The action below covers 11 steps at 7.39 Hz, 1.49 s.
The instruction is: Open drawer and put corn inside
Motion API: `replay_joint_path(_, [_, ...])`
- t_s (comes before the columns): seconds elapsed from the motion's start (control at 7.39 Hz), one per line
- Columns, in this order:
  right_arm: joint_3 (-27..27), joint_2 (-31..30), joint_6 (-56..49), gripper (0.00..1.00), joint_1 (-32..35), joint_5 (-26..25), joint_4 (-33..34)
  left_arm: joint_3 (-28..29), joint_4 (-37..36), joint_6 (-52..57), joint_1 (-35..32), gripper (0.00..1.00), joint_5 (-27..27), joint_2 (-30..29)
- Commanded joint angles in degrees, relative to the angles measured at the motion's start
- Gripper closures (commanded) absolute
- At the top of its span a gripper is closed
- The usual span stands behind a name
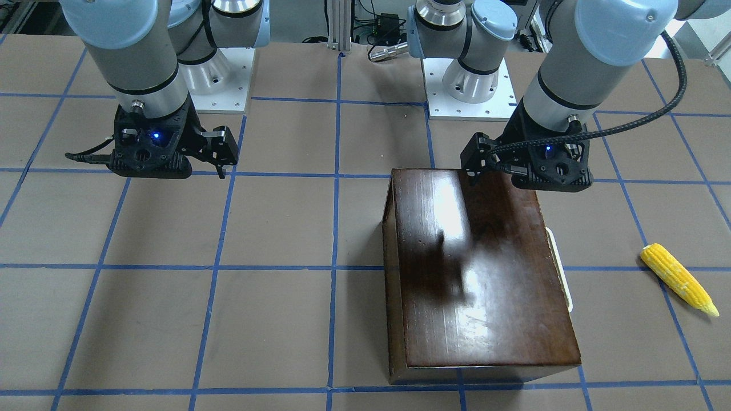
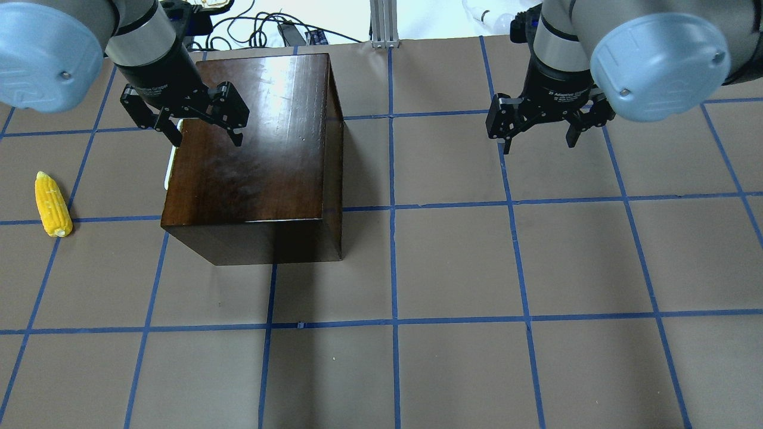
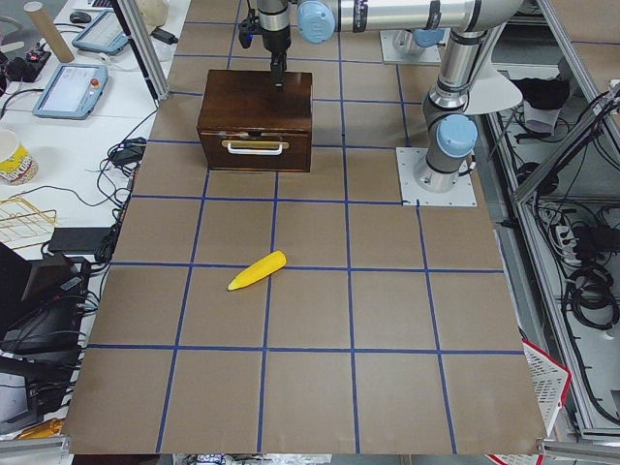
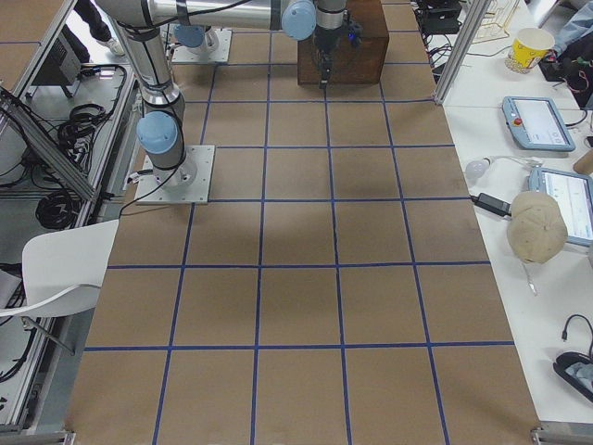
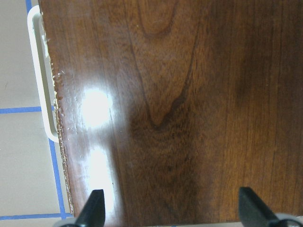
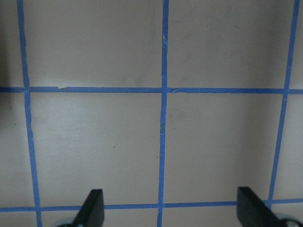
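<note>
In the front-facing view the corn (image 1: 678,278) lies on the table at the right edge, well apart from the box (image 1: 485,274). Overhead, the left gripper (image 2: 207,142), fingers spread, hangs over the box's upper-left corner. The right gripper (image 2: 538,145), likewise spread, hangs at upper right. In the left-side view the drawer (image 3: 254,150) sits pushed in.
</note>
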<state>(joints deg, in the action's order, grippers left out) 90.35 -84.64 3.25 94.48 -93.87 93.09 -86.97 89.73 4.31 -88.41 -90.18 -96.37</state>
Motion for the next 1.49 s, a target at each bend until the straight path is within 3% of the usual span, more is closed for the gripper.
replay_joint_path(0.0, [0.0,0.0,0.0,0.0,0.0,0.0,0.1,0.0,-0.1,0.0,0.0,0.0,0.1,-0.2])
replay_joint_path(1.35, [0.0,0.0,0.0,0.0,0.0,0.0,0.1,0.1,-0.4,0.4,0.2,0.0,0.1,-0.1])
